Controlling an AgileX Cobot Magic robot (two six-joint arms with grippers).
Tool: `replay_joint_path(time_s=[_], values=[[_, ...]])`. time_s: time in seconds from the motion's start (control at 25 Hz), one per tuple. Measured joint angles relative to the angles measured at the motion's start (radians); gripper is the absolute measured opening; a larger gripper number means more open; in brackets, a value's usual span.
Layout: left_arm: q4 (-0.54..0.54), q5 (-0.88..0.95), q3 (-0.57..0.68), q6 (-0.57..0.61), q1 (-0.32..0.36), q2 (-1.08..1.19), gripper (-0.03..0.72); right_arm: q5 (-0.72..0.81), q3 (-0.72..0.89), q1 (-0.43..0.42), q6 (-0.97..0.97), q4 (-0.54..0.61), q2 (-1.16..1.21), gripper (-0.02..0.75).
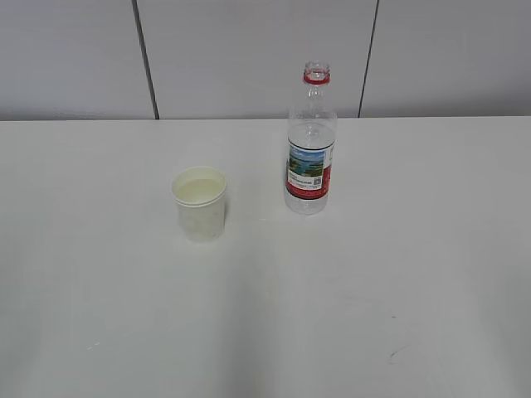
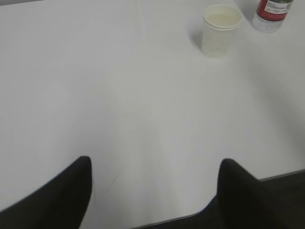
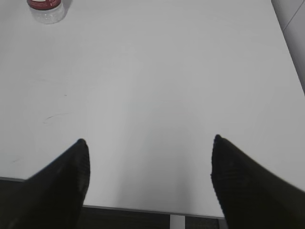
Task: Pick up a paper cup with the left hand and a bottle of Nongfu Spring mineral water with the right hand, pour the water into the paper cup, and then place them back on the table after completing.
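Bottle [image 3: 46, 9] cropped to its base; cup [image 2: 220, 29] whole.

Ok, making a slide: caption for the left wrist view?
Open left pincer above table, paper cup and bottle far ahead.

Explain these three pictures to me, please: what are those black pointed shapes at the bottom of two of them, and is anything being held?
They show one moment from three cameras. One camera faces the white table from the front; on it stand a paper cup and a water bottle with its cap off, apart from each other. The other two cameras sit on the wrists of two robot arms and look along their grippers. The black shapes are the fingers of the left gripper and those of the right gripper. Both are spread open near the table's front edge, holding nothing. The cup seems to have something pale inside; I cannot tell how full it is.
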Motion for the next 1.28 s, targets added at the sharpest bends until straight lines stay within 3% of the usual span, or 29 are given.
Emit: replay_joint_path(time_s=[0.36,1.28], values=[[0.096,-0.110,0.047,-0.152,0.000,0.000,0.478,0.000,0.000,0.000,0.002,0.002,0.000,0.587],[0.094,-0.119,0.049,-0.073,0.000,0.000,0.448,0.000,0.000,0.000,0.005,0.007,0.000,0.587]])
